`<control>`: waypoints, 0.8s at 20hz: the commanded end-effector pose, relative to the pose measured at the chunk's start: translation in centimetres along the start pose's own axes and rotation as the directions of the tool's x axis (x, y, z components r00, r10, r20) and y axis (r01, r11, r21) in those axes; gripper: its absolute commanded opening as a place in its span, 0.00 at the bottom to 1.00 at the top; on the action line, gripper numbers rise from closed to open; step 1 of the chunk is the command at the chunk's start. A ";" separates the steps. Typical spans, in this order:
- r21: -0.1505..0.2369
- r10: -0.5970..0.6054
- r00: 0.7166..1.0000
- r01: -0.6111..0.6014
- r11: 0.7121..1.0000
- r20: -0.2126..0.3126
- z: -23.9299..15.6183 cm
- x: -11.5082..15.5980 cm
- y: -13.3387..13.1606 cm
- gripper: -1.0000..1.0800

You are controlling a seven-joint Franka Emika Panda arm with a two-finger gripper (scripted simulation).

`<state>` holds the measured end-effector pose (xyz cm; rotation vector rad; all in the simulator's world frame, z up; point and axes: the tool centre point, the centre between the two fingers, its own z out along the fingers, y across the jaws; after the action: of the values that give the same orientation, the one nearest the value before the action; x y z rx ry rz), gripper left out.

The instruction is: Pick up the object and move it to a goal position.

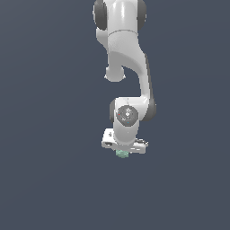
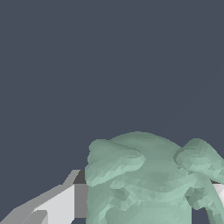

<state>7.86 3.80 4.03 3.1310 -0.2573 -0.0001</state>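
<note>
Object [image 1: 121, 154] in the exterior view: mint lump directly under the gripper [image 1: 123, 152], tucked against the white hand's underside, narrower than it. Goal marker not visible.

Wrist view: object [image 2: 148, 183] fills the space between the fingers [image 2: 57, 205], one finger touching its flank, the other barely visible. Judging by that, gripper is clamped on the object, no offset to correct.

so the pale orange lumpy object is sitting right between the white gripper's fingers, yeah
Not quite: the object is pale mint green, not orange. The wrist view shows its bumpy green surface filling the space between the fingers, and the exterior view shows the same green lump under the white gripper. The rest holds.
</note>
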 end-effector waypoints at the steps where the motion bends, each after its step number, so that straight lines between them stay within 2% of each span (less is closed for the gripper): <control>1: 0.000 0.000 1.000 0.000 1.000 0.000 0.0 0.0 0.0 0.00; 8: 0.000 0.000 1.000 0.000 1.000 0.000 -1.3 0.0 -0.1 0.00; 16: 0.000 0.000 1.000 0.000 1.000 0.000 -7.0 0.3 -0.8 0.00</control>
<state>8.14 4.36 9.60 3.1308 -0.2573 -0.0022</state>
